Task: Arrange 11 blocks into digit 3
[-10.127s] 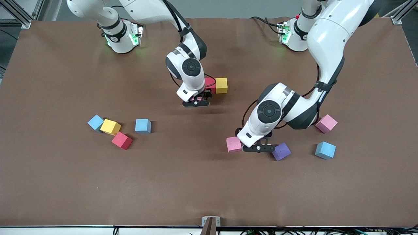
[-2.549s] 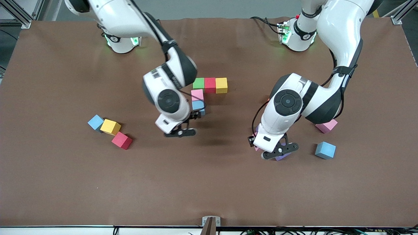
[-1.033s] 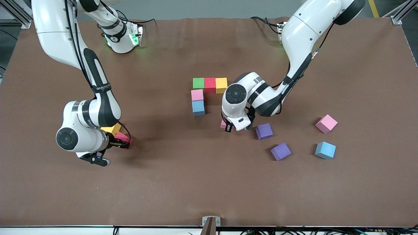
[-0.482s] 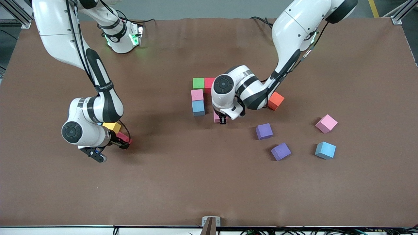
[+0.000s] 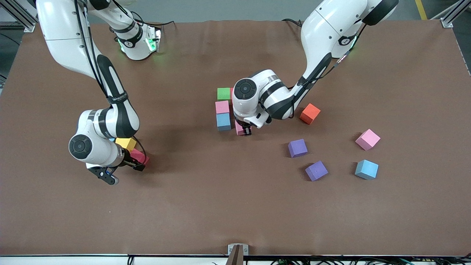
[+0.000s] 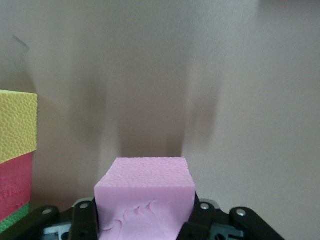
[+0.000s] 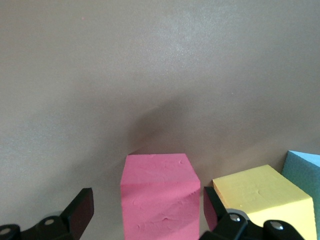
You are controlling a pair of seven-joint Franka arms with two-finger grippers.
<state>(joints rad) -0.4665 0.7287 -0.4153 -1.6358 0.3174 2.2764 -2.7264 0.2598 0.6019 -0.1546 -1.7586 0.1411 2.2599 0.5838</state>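
L tool clenches a pink block low beside the blue block of the half-built 3, foam denting under the pads so it's soft & light, w/ R tool spread around a red block, flat sides best.

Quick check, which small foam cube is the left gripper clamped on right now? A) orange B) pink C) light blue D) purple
B: in the left wrist view the left gripper has its fingers pressed against both sides of the pink foam cube, beside the light blue foam cube of the figure.
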